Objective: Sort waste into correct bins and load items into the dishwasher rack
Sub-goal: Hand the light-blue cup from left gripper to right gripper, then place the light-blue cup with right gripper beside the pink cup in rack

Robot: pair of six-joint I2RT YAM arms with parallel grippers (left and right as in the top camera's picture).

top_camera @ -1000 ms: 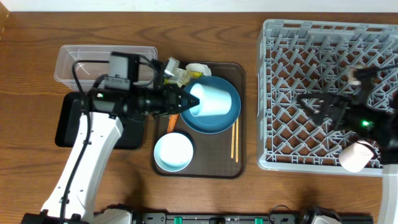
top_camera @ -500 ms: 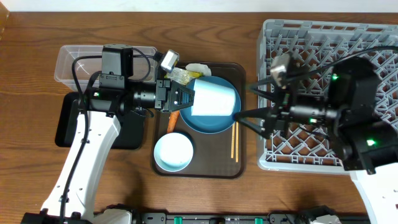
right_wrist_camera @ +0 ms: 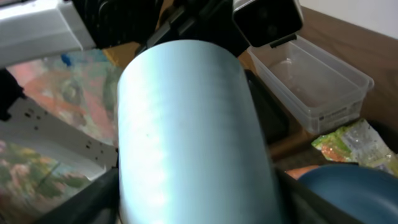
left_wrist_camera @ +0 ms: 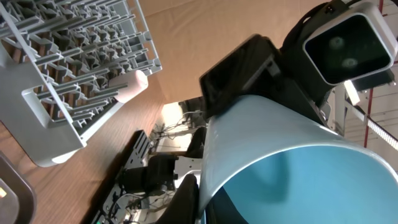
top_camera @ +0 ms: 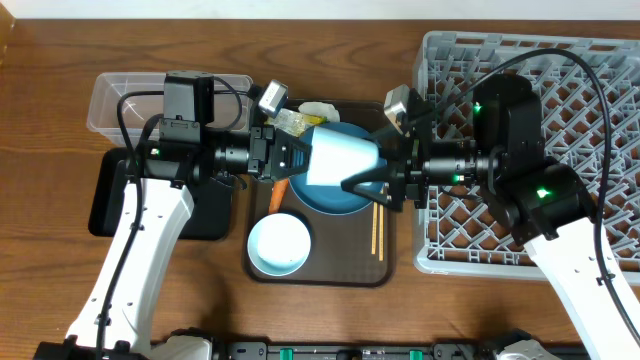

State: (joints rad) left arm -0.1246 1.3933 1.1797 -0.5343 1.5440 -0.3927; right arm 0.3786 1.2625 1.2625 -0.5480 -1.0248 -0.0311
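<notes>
The small blue cup (top_camera: 340,160) lies on its side in the air above the large dark blue dish (top_camera: 340,198). My left gripper (top_camera: 300,158) is shut on its rim, one finger inside the cup (left_wrist_camera: 273,149) and one outside. From the right, my right gripper (top_camera: 362,168) spans the cup's body (right_wrist_camera: 186,124), its fingers still closing. The white-and-light-blue bowl (top_camera: 279,244) and the chopsticks (top_camera: 377,228) rest on the brown serving tray (top_camera: 330,275). The dishwasher rack (top_camera: 560,60) stands at the right, with the pink cup (left_wrist_camera: 130,87) in its near corner.
A carrot piece (top_camera: 278,193) lies just left of the blue dish, and a yellow-green wrapper (top_camera: 290,122) and crumpled white paper (top_camera: 322,110) lie at the back of the serving tray. The clear tub (top_camera: 110,100) and the black tray (top_camera: 105,200) sit at the left, partly under my left arm.
My right arm has swung left from over the rack to the cup, and its fingers have narrowed around the cup's body. My left gripper has kept its hold and risen a little.
</notes>
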